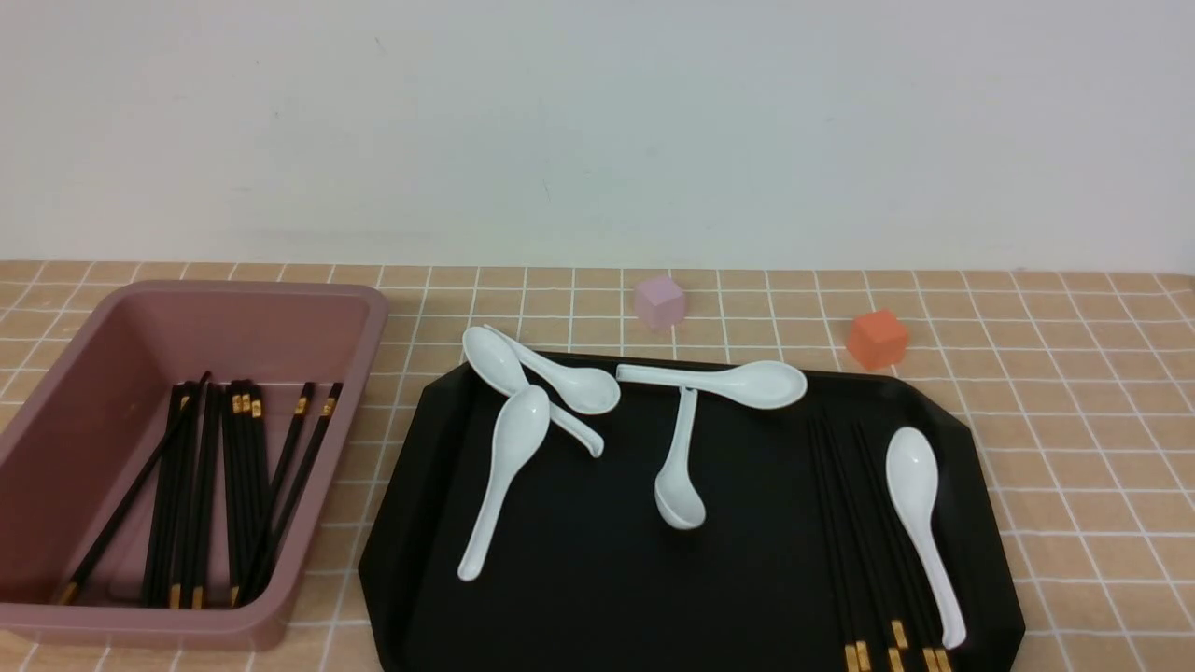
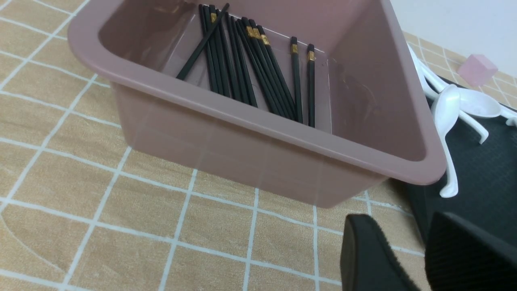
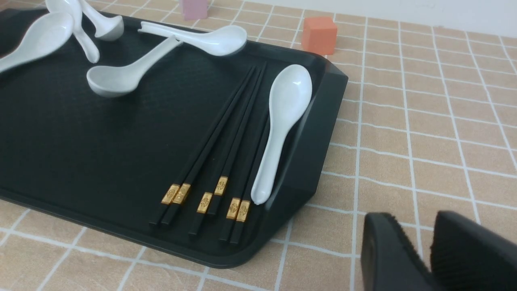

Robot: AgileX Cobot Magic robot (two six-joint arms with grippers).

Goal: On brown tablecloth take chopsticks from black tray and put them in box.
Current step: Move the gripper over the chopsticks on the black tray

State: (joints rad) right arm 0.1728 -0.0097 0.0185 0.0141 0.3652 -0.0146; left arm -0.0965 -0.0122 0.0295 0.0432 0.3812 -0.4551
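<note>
Neither arm shows in the front view. Each wrist view catches only the finger ends of its gripper, and the rest is cut off at the picture edge. From the front the chopsticks (image 1: 864, 532) barely stand out from the tray (image 1: 579, 579), black on black, and their gold-banded ends run off the lower edge. The right wrist view shows them clearly: six, close together on the tray floor near its right rim. A spoon (image 3: 282, 121) lies just beside them on the rim side; whether it touches them I cannot tell. The boxed chopsticks (image 1: 219, 485) lie in the box (image 1: 56, 429), which stands on the tablecloth (image 1: 1074, 420) left of the tray. In the left wrist view the box's near wall hides their lower ends.

The right gripper (image 3: 420, 230) is over the cloth off the tray's near right corner. It is near the chopsticks' gold ends but apart from them, fingers only slightly parted, holding nothing. The left gripper (image 2: 408, 234) is off the tray's near left corner, in front of the box, with a small gap and also empty. Both wrists tilt forward and down.
</note>
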